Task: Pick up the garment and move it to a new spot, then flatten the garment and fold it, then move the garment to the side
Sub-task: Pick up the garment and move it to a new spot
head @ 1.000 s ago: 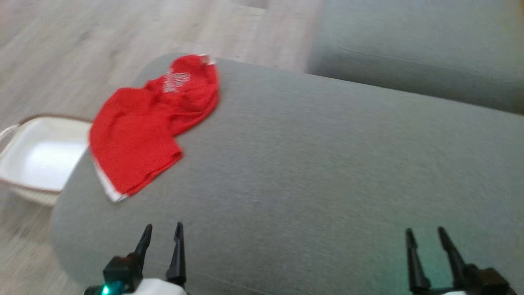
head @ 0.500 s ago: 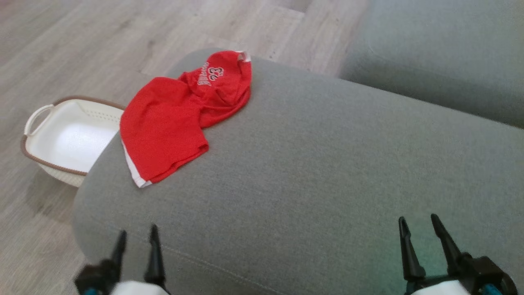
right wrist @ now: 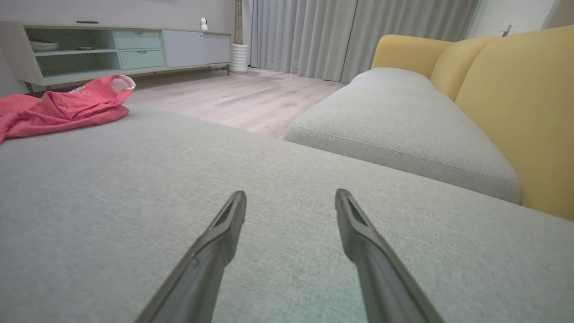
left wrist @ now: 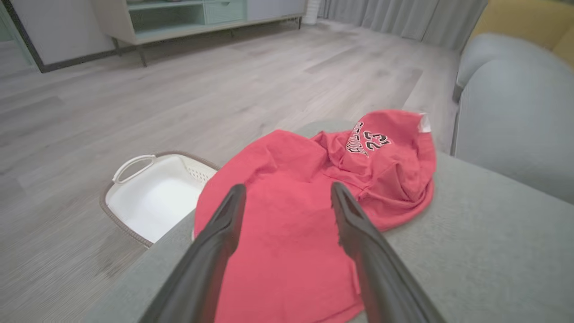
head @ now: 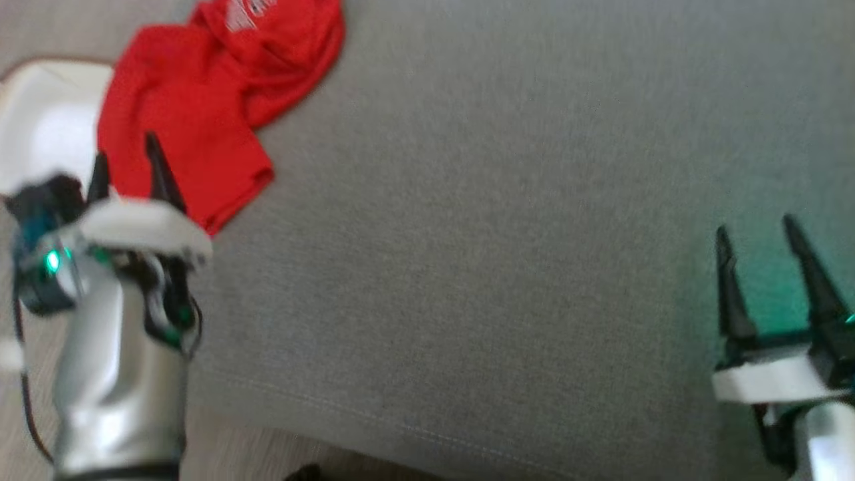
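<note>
One red garment (head: 194, 127) lies crumpled on one grey cushion (head: 501, 234), one white basket (head: 40, 127) beside it; left gripper (head: 125, 147) and right gripper (head: 755, 224), jaws spread, empty.

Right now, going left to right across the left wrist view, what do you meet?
basket → garment → far cushion

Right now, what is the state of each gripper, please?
Left gripper: open, holding nothing, pointing at the crumpled red fabric garment.
Right gripper: open, holding nothing, over the grey fabric cushion.
</note>
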Tool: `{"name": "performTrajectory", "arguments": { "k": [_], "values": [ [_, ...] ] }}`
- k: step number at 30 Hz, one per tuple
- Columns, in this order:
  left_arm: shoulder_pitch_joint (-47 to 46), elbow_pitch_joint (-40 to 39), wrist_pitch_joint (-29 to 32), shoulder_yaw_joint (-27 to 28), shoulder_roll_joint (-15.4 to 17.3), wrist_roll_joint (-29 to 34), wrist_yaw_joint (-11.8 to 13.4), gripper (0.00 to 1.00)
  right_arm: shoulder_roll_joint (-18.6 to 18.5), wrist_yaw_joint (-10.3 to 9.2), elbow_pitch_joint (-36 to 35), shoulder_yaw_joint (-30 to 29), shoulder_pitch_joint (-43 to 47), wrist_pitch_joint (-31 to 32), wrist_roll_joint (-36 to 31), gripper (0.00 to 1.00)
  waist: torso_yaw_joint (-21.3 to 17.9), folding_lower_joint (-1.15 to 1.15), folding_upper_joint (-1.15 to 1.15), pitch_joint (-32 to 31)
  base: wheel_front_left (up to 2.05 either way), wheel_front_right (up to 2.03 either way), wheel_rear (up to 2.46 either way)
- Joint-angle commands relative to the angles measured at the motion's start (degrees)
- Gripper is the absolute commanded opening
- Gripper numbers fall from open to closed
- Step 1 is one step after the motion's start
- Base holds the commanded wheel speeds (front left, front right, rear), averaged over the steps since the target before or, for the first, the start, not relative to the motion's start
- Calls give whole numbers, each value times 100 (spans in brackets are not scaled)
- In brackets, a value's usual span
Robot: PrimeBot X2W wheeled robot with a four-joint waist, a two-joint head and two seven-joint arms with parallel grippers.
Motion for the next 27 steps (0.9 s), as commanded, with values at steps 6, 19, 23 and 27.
{"name": "performTrajectory", "arguments": {
  "k": [6,19,23,27],
  "values": [
    [-1434,1430,454,334,278,-226,173,100,-375,43,-651,-34,-281,179,-24,100,-186,-1,0,1418,0,0,0],
    [-2675,3635,656,-264,332,2,-382,0,-466,43,-1136,-12,-169,554,92,100,-241,-1,0,1463,0,0,0],
    [-2779,3740,352,-314,426,20,-499,0,-337,43,-949,-10,-120,455,147,100,-298,-1,0,1096,0,0,0],
    [-2805,3557,-8,-330,446,-18,-654,0,-117,43,-588,82,-21,285,198,100,-384,-1,0,564,0,0,0]
  ]
}}
